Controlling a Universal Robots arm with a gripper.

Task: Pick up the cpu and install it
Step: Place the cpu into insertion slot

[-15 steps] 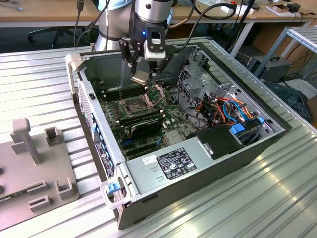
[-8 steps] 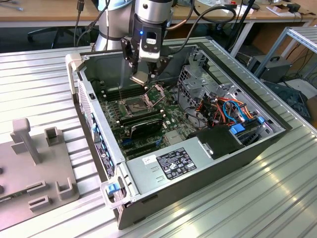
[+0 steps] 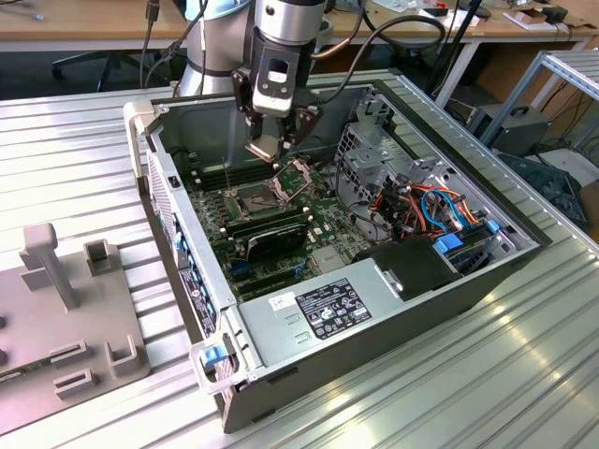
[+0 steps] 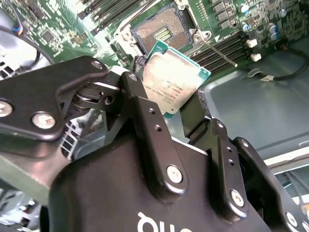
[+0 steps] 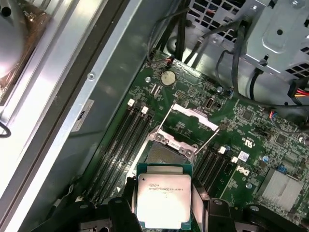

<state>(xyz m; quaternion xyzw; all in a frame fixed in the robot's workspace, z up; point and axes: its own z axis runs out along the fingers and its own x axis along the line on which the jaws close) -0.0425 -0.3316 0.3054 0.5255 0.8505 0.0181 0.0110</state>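
My gripper (image 3: pixel 274 138) is closed tight on the cpu (image 3: pixel 263 150), in the upper middle of the exterior view. I pinch only its edges, I think to keep its flat faces safe. It hangs above the open socket (image 3: pixel 265 197).

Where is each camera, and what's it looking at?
Exterior view: off the arm, looking down into the open computer case; shows arm and gripper.
First wrist view: on the arm, looking past the cpu at the socket.
Second wrist view: on the arm; black fingers grip the cpu.
All three share the cpu.
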